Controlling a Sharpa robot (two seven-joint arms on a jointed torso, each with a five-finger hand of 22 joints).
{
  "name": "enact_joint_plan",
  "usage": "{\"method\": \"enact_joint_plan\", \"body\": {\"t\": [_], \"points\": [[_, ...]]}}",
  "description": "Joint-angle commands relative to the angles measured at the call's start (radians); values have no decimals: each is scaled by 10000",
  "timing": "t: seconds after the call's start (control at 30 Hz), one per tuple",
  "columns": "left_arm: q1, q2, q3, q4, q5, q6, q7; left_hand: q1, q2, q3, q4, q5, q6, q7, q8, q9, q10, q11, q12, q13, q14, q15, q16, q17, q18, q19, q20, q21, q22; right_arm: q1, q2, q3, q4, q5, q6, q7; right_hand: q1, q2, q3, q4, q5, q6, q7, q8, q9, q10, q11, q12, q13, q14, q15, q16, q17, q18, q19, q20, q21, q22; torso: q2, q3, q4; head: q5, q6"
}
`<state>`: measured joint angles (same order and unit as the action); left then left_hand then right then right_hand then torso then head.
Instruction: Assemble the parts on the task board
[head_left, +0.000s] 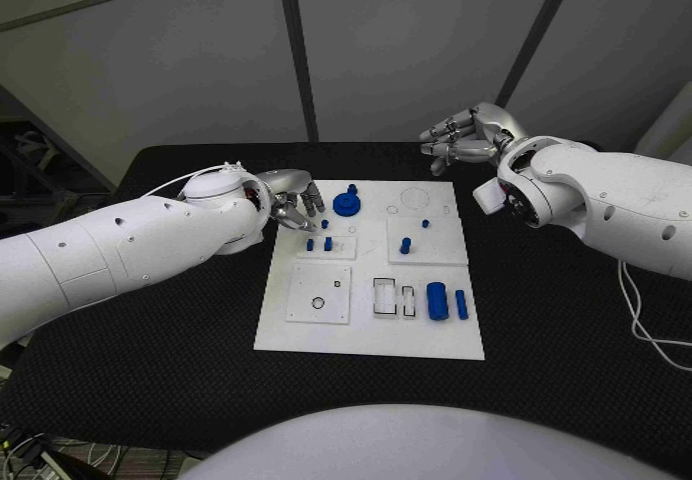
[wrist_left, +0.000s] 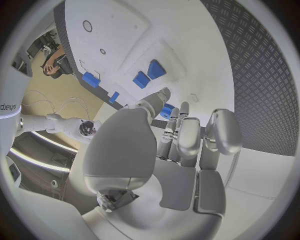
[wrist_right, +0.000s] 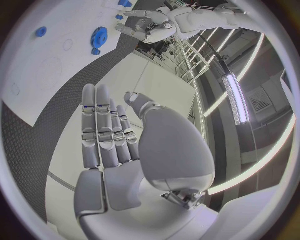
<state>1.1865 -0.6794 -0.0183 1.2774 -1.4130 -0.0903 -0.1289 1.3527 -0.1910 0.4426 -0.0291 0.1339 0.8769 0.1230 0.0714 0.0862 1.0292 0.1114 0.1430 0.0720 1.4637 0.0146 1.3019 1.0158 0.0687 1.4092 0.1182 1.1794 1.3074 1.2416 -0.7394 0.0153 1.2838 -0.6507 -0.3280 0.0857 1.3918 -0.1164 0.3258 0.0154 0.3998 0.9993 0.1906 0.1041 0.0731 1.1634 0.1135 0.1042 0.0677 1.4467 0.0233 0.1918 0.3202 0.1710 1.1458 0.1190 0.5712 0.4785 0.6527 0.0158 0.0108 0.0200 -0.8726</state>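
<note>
The left hand (head_left: 289, 197) hangs over the far left corner of the task board (head_left: 368, 345), its fingers (head_left: 309, 214) pointing down toward the board and lying close together side by side, with nothing between them. In the left wrist view the same fingers (wrist_left: 187, 135) are lined up next to one another above the white plate, the thumb set a little apart, and a small blue part (wrist_left: 167, 111) shows just past the fingertips; whether they touch it cannot be told.

The right hand (head_left: 464, 135) is raised beyond the far right corner of the board, well apart from it, over the black bench (head_left: 173, 380). Its fingers (head_left: 440, 143) are slightly curled and hold nothing. In the right wrist view they (wrist_right: 103, 125) stretch out straight and pressed side by side, with the thumb off to one side.

On the board, a blue gear-like part (head_left: 346, 203) stands near the far edge, just right of the left hand. Two small blue pegs (head_left: 319, 243) stand in a raised oblong plate on the left side, close under the left fingertips. Another blue peg (head_left: 405, 243) stands in the square plate on the right, with a smaller one (head_left: 426, 222) just beyond it. Toward the near right, a thick blue cylinder (head_left: 437, 299) and a thinner blue bar (head_left: 462, 304) lie side by side, beside two rectangular slots (head_left: 385, 297). A white square plate (head_left: 320, 293) with a round hole sits at the near left.
</note>
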Motion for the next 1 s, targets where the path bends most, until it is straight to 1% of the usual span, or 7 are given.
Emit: {"method": "enact_joint_plan", "body": {"t": [0.03,0.27,0.53,0.63,0.7,0.77,1.0], "points": [[19,-134,165,27,695,-547,227,27,167,-25,21,62,302,117,169,5,118,-61,138,54,-17,55,82,-26,179,-61,14,-96,650,17,-138,1,9,-2056,732,-435,153,-17,165,-174,-142,257,-123,75,4,177,-166,82,5,653,-203,641,482,116,417,-204,788,553,6,-3,-8,-25,0],[18,-619,402,221,3052,-1302,979,-28,214,106,54,56,941,295,459,38,472,-165,427,112,-99,-32,23,-251,248,-197,-57,-486,475,-43,-501,-12,327,-5019,1208,-983,15,-130,674,-341,-328,632,-243,-83,-37,285,-264,5,-5,598,-299,2594,1911,-411,1333,-282,4349,4256,-1,19,-7,-86,0],[4,-1265,446,911,5367,-1951,1817,-41,235,184,56,69,1115,365,535,27,475,-123,473,93,-190,0,-78,-489,415,-584,-49,-1382,43,-295,-818,-52,915,-7601,1053,-1662,-194,-291,905,-325,-496,693,-265,-275,-41,148,-237,-86,-1,448,-273,3577,2707,-606,1613,-225,5737,5749,-2,11,-24,-385,85],[-16,-1506,448,1208,7002,-2108,2262,-38,270,282,50,76,1191,426,557,-30,292,-50,508,40,-1625,71,-2103,-3750,770,-1651,6,-3462,-960,-413,-868,-77,1115,-8375,1025,-1906,-252,-345,926,-300,-583,678,-269,-318,-43,68,-229,-118,-7,502,-260,4213,3259,-687,1783,-207,6141,6208,-3,7,-17,-534,145],[-28,-1603,449,1308,7876,-2146,2447,-45,351,338,70,131,1214,458,571,-62,156,-10,542,14,-2343,114,-3063,-5006,1036,-2538,41,-5085,-1750,-471,-880,-84,1188,-8628,1024,-1988,-280,-377,934,-285,-660,671,-272,-336,-43,29,-224,-130,-6,523,-255,4556,3556,-725,1865,-198,6335,6426,0,2,-13,-576,164],[-44,-1733,450,1407,9076,-2120,2772,-43,352,340,34,165,1219,487,581,-105,57,24,644,3,-2646,136,-3494,-5304,1139,-3061,80,-5936,-2191,-590,-884,-94,1306,-9064,1023,-2129,-307,-426,939,-273,-720,628,-261,-366,-49,-38,-203,-154,-10,503,-242,4749,3715,-741,1885,-184,6439,6539,-1,-6,-10,-659,209],[-62,-1941,450,1592,11470,-1799,3642,-62,426,267,-3,166,1237,537,612,-160,-25,55,903,-2,-3013,172,-4203,-5852,1140,-3385,128,-6460,-2548,-822,-778,-109,1418,-9528,1096,-2284,-352,-534,939,-247,-823,509,-210,-401,-60,-180,-153,-188,-8,435,-199,5121,4027,-769,1900,-146,6623,6745,16,-13,-6,-721,305]]}}
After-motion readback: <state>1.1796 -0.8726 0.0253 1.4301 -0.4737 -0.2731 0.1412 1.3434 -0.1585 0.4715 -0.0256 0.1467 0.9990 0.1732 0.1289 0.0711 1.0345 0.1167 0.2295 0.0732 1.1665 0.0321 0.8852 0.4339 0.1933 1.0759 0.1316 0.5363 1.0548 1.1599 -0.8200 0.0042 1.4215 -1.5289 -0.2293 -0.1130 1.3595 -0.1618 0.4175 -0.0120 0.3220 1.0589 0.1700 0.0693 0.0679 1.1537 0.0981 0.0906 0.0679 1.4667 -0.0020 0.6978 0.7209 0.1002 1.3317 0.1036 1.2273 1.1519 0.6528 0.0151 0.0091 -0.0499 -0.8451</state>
